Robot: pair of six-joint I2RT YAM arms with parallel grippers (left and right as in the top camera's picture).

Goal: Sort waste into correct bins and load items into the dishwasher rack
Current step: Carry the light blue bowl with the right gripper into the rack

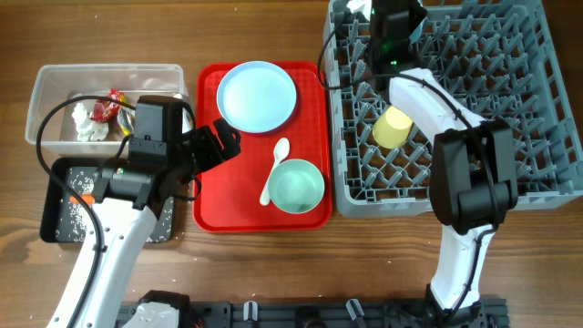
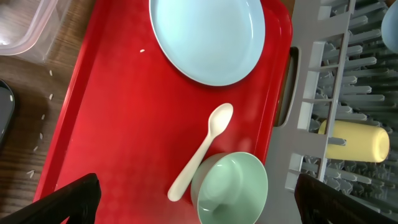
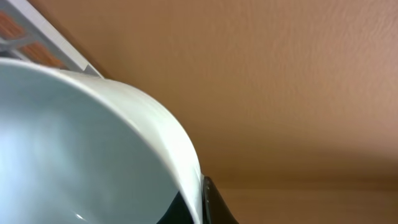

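Note:
On the red tray [image 1: 209, 196] lie a pale blue plate [image 1: 256, 95], a white spoon [image 1: 274, 169] and a pale green bowl [image 1: 297, 185]. My left gripper [image 1: 223, 141] is open and empty over the tray's left side. In the left wrist view its fingers [image 2: 196, 202] spread wide at the bottom corners, either side of the bowl [image 2: 233, 190], below the plate [image 2: 208, 37]. My right gripper [image 1: 387, 32] is over the grey rack's [image 1: 510, 109] far left corner. It is shut on the rim of a second pale bowl [image 3: 74, 149]. A yellow cup [image 1: 393, 128] lies in the rack.
The clear tub [image 1: 55, 82] at the left holds white tissue [image 1: 84, 120] and a red wrapper [image 1: 107, 107]. The black tray [image 1: 64, 219] in front of it holds rice grains and an orange piece [image 1: 84, 199]. Loose rice lies on the wood [image 2: 37, 134] beside the red tray.

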